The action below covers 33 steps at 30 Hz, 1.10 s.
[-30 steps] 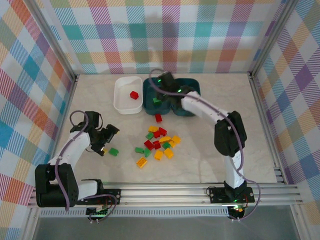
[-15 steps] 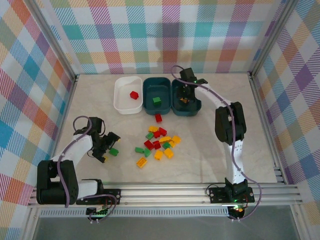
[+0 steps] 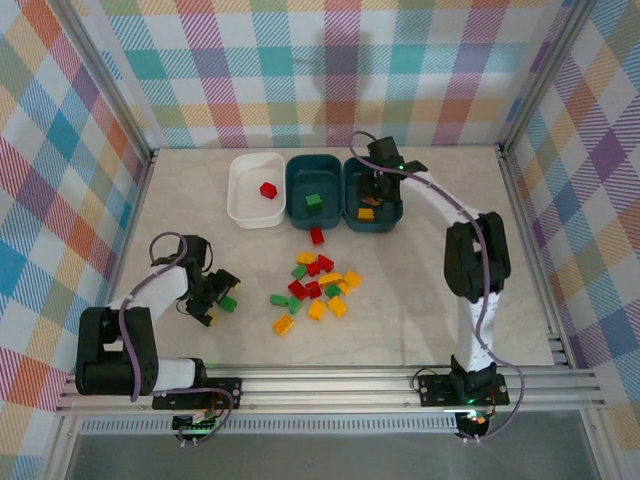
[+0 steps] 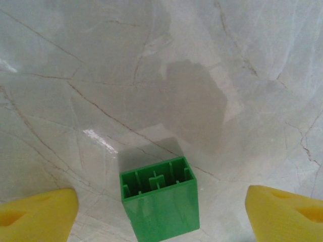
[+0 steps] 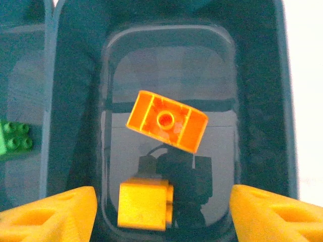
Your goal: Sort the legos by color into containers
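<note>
Within the last second the right gripper (image 3: 378, 186) had swung from the middle dark teal plastic tub (image 3: 326, 180) to the right-hand dark teal plastic tub (image 5: 257, 101) and spread its fingers wide. A small orange studded brick (image 5: 166, 121) was now free of them inside that tub, above another yellow-orange brick (image 5: 145, 204). The left gripper (image 3: 216, 296) had meanwhile settled astride a small green plastic brick (image 4: 159, 204) on the marbled tabletop (image 4: 212, 60), its fingers narrowing but clear of the brick on both sides. The mixed heap of bricks (image 3: 315, 285) lay near the likely path to the middle tub.
</note>
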### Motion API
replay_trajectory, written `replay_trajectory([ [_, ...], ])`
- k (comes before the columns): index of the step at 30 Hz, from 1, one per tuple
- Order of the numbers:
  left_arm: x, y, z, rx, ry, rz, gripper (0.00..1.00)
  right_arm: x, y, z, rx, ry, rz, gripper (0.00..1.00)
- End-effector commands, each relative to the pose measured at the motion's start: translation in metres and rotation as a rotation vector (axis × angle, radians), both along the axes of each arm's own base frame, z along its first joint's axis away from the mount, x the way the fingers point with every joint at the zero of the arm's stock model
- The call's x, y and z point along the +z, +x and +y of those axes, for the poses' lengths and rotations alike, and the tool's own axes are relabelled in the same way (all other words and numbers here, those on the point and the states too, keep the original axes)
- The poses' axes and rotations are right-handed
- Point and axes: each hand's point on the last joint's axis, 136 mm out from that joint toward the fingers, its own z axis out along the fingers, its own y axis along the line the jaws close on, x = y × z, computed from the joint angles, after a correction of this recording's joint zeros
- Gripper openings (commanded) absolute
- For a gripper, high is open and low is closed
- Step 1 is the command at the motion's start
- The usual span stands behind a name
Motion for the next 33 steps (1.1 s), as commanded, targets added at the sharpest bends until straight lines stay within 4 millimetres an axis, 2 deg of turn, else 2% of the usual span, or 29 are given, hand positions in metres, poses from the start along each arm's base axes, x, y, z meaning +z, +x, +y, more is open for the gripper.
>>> replay_trajectory([
  [1, -0.009, 0.011, -0.009, -0.033, -0.014, -0.04, 0.81, 0.035, -0.013, -0.002, -0.012, 0.039, -0.092, 0.7],
  [5, -0.012, 0.014, -0.015, -0.037, -0.006, -0.035, 0.78, 0.036, -0.039, -0.016, -0.038, 0.044, -0.101, 0.69],
  [13, -0.016, 0.02, -0.023, -0.05, 0.003, 0.036, 0.6, 0.023, -0.083, -0.03, -0.037, 0.06, -0.075, 0.67],
  [17, -0.016, 0.021, -0.023, -0.052, 0.007, 0.067, 0.57, 0.017, -0.1, -0.038, -0.039, 0.06, -0.074, 0.66],
  [25, -0.009, 0.024, -0.027, -0.054, 0.034, 0.048, 0.46, 0.014, -0.113, -0.046, -0.037, 0.05, -0.092, 0.66],
  [33, 0.022, 0.036, -0.035, -0.083, 0.075, -0.028, 0.43, 0.016, -0.115, -0.041, -0.018, 0.081, -0.103, 0.66],
])
